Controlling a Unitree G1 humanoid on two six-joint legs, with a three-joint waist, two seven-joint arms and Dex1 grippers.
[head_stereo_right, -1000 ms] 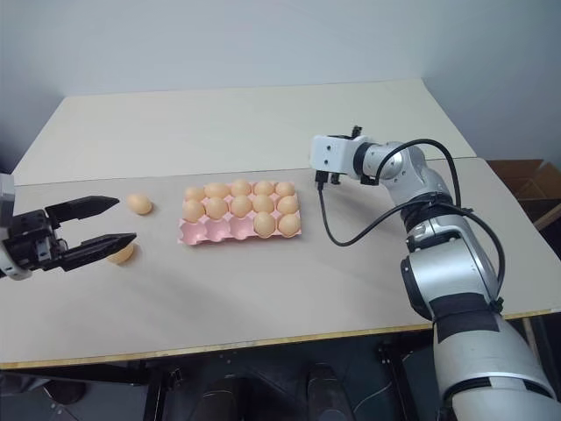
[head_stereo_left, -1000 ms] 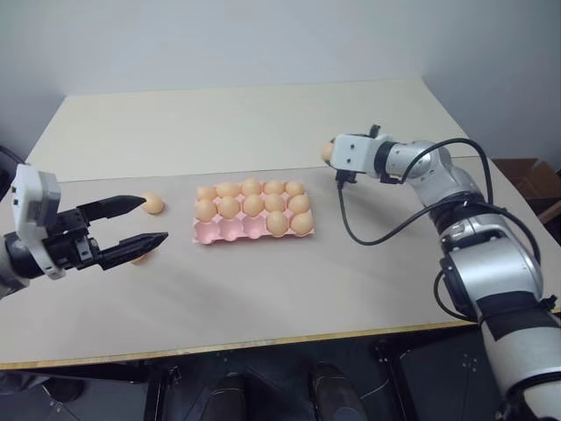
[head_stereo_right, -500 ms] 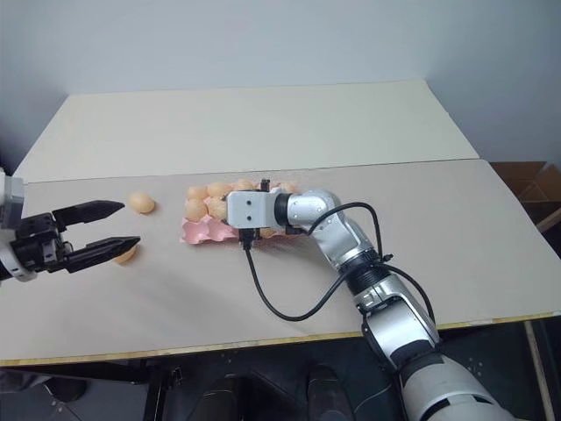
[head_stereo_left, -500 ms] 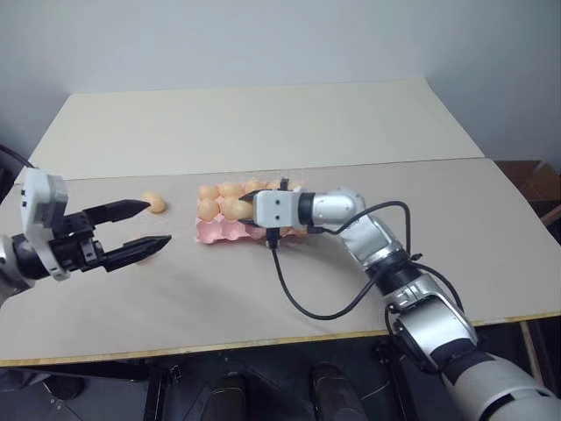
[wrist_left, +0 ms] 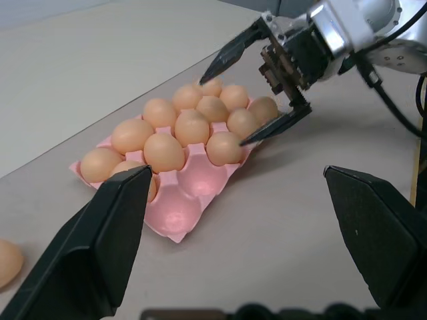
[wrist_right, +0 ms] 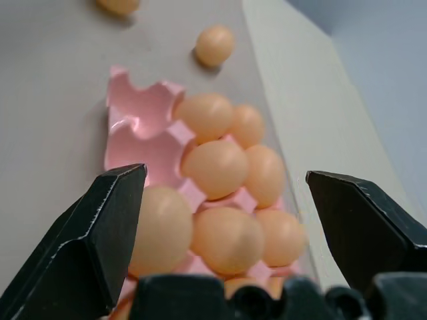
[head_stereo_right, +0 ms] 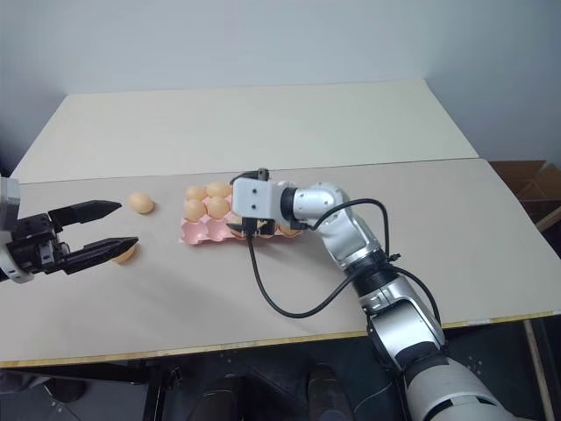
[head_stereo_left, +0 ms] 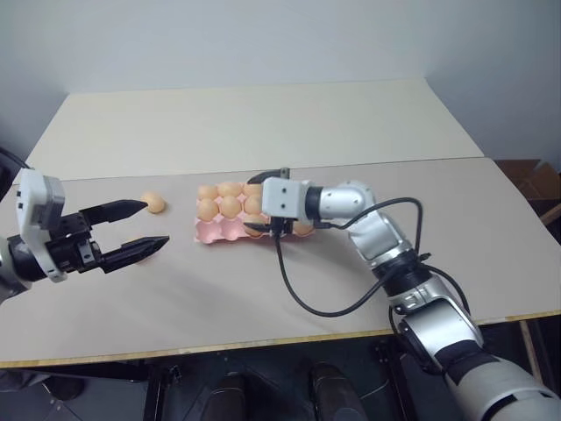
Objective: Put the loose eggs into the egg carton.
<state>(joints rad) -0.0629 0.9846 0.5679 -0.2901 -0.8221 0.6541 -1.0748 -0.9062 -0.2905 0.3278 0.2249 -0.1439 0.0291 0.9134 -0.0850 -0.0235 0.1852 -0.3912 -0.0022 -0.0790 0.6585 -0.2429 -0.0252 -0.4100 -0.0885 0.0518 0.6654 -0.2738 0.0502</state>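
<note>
A pale table (head_stereo_left: 263, 289) holds one pink egg carton (wrist_left: 175, 217) with thirteen eggs, two cups bare; two loose eggs (head_stereo_left: 154, 203) lie left; the right gripper (wrist_left: 265, 87), jaws wide, hangs over the carton; left gripper (head_stereo_left: 140, 227) open, empty.

Right claw (wrist_left: 257, 90) wide open, arm stretched across, left claw (head_stereo_left: 140, 226) open, level.

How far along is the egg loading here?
Done: most cups of the egg carton hold eggs. In hand: nothing; the right gripper hangs open over the carton, and the left gripper is open too. Left: two loose eggs on the table, for two empty front cups.
</note>
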